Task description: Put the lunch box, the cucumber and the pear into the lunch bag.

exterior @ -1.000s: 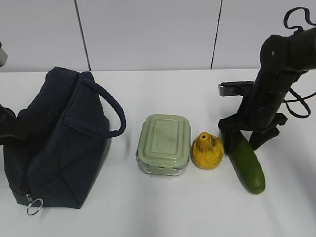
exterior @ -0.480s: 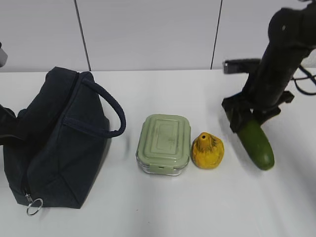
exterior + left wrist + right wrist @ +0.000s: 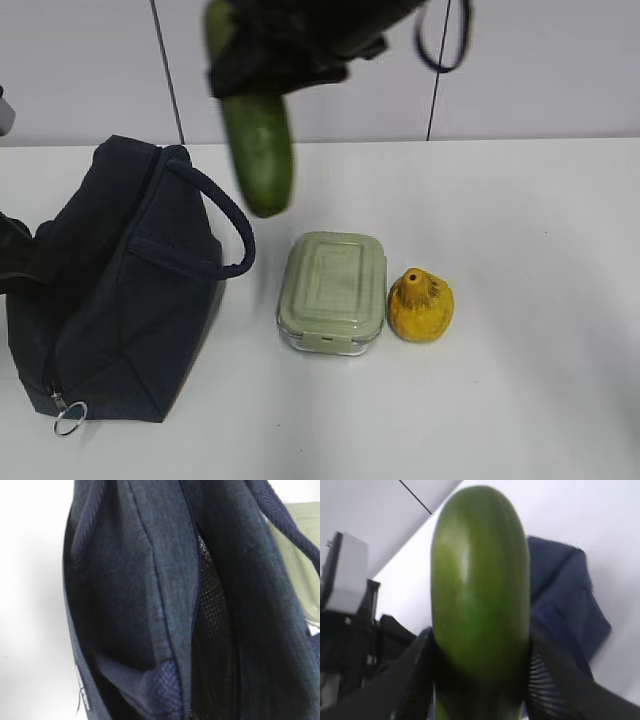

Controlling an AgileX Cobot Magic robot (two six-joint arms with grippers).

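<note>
White bench [image 3: 520, 400] under a pale panelled wall w/ dark seams, exterior view.

Right pincer [image 3: 262, 72], top centre-left of frame, blurred dark mass, clamped on the cucumber [image 3: 257, 140]: cucumber hangs roughly upright, rounded free end down, in the air above the gap betw. bag handle and lunch box, touching neither. Right wrist view: cucumber [image 3: 480, 590] fills mid-frame, dark fingers [image 3: 415, 675] pressed against both its sides at bottom; navy fabric of the lunch bag [image 3: 565, 600] behind, right of centre.

Lunch bag [image 3: 110, 290] at left of frame, lying on the bench, rope handle [image 3: 225, 215] arching to the right, metal ring pull [image 3: 70, 417] at lower left corner. Left wrist view: close on bag [image 3: 150, 605], zip opening parted, black mesh lining [image 3: 212, 605] showing in the slit; sliver of pale green lid at right edge.

Left pincer a dark shape at left edge of exterior view, at bag's left side, closed; whether gripping bag fabric, can't tell.

Lunch box [image 3: 333, 290] centre, lid on, flat on bench, just right of handle. Pear [image 3: 420, 306] just beside box's right side, narrow top up.
</note>
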